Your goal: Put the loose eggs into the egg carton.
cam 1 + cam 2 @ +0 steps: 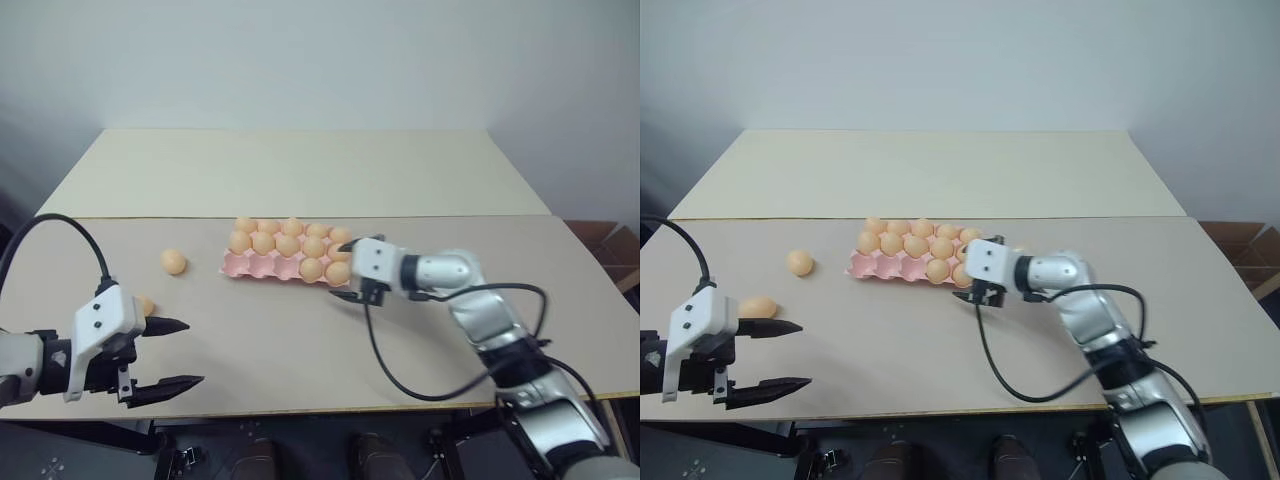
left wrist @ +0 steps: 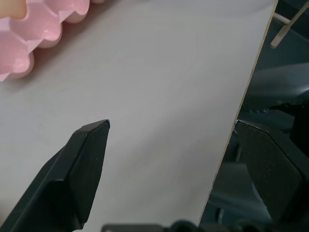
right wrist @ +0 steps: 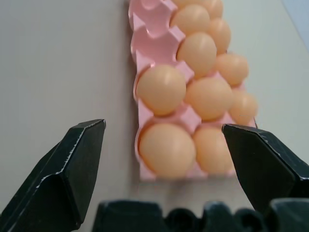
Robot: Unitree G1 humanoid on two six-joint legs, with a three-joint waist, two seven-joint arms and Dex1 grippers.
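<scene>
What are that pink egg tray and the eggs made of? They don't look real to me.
The egg carton looks like thin moulded plastic: its pink cups are glossy, with bright highlights. The eggs seem plastic too, hard to be sure: all one even orange-tan, smooth, with a soft sheen and no speckles.

Bare table [image 1: 300, 340] between left gripper [image 1: 172, 352] and right gripper [image 1: 345, 270]: open passage. Egg carton [image 1: 245, 264] blocks mid-table; its 3 near-left cups stand empty. 2 loose eggs [image 1: 799, 262] [image 1: 757, 307] lie left of it, apart.
</scene>
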